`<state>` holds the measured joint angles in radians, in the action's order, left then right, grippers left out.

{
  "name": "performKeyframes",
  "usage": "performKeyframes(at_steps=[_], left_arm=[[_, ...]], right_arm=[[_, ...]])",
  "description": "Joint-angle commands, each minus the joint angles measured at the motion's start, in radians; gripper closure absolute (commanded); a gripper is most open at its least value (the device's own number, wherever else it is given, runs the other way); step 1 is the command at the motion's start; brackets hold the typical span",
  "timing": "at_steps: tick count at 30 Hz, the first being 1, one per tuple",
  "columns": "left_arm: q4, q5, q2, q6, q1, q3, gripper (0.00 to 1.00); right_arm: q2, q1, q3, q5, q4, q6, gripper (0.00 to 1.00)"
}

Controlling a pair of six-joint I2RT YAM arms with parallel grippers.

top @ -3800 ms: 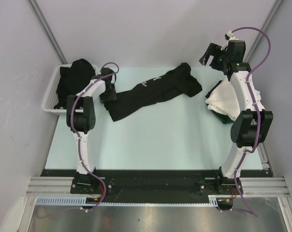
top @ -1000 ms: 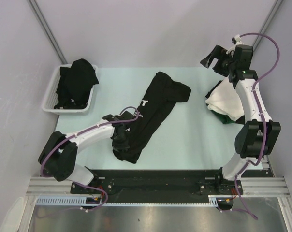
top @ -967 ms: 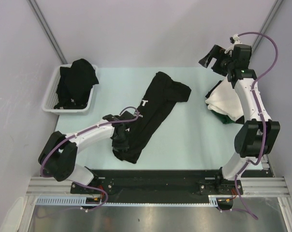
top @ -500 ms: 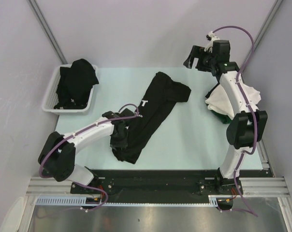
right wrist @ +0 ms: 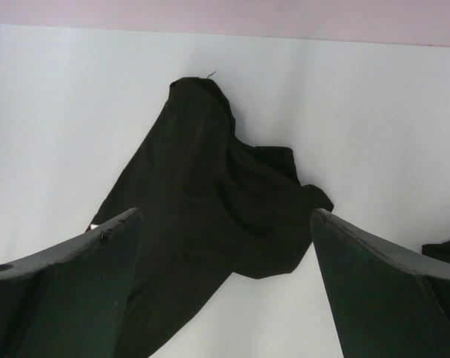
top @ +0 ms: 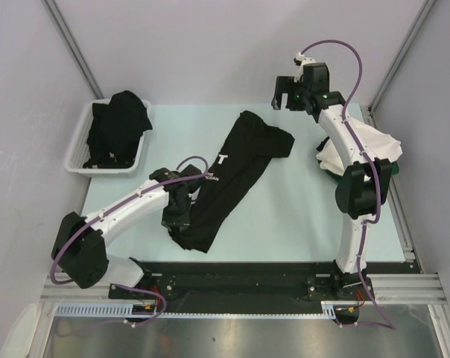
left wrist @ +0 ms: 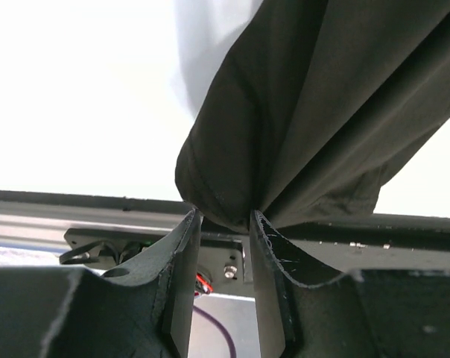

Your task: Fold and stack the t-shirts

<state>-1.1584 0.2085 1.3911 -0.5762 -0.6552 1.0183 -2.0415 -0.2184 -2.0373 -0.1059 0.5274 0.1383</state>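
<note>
At the far left we see a white basket (top: pixel 77 153) holding crumpled black shirts (top: pixel 121 119). Next comes the left gripper (left wrist: pixel 223 220), low over the table (top: pixel 284 201). Its tips pinch a fold at the near end of the lettered black shirt (top: pixel 236 175), which lies stretched slantwise across the middle. Past that shirt's far end we find the right gripper (right wrist: pixel 225 216) raised, its jaws spread wide with nothing held. At the right edge a white shirt (top: pixel 363 142) lies on a dark green shirt (top: pixel 329 170).
</note>
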Motion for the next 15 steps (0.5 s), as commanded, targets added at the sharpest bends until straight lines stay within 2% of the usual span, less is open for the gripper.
performKeyframes(at_steps=[1,11,14,15], left_arm=[[-0.073,0.016,-0.060,-0.011,-0.006,0.048,0.63],[-0.051,0.015,-0.086,-0.021,-0.006,0.039,0.63],[-0.023,0.020,-0.026,-0.007,-0.006,0.075,0.63],[-0.012,0.023,-0.009,-0.002,-0.006,0.088,0.63]], right_arm=[[0.009,-0.001,-0.050,0.049,-0.043,-0.031,0.00],[0.006,0.004,-0.024,0.081,-0.046,-0.026,0.00],[-0.017,0.034,0.006,0.036,-0.064,0.023,0.01],[-0.028,0.050,0.005,-0.038,-0.061,0.074,0.00]])
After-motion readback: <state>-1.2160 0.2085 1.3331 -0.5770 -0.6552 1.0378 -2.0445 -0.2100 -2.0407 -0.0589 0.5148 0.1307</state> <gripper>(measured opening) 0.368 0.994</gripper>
